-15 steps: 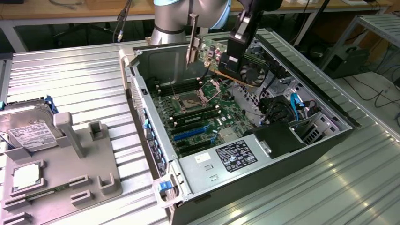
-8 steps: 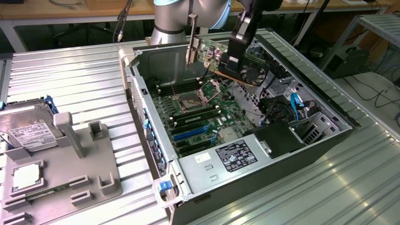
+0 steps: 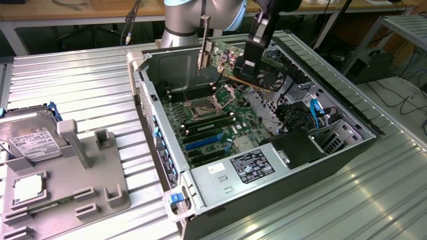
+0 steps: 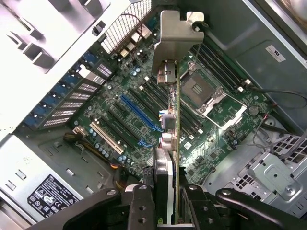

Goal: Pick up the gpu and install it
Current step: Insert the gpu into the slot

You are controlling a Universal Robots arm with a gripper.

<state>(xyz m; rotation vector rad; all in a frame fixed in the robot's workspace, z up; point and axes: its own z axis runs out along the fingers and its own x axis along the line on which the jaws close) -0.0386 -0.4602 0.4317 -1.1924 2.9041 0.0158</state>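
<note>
The gpu (image 3: 269, 76), a green card with a black fan cooler and a silver end bracket (image 3: 203, 47), hangs tilted above the far end of the open computer case (image 3: 167, 165). My gripper (image 3: 249, 64) is shut on the card's upper edge. In the wrist view the gpu (image 4: 175, 139) appears edge-on between my fingers (image 4: 142, 206), with its bracket (image 4: 175, 36) pointing away from the camera. It floats well above the motherboard (image 4: 120, 129), over the area between the blue slot (image 4: 139, 112) and the CPU socket (image 4: 199, 90). The card touches nothing in the case.
Inside the case sit the motherboard (image 3: 217, 127), a power supply (image 3: 252, 167) at the near end and blue cables (image 3: 312, 112) by the drive cage. At the exterior view's left, a grey fixture (image 3: 73, 190) holds a hard drive (image 3: 30, 135) and a square CPU chip (image 3: 30, 187).
</note>
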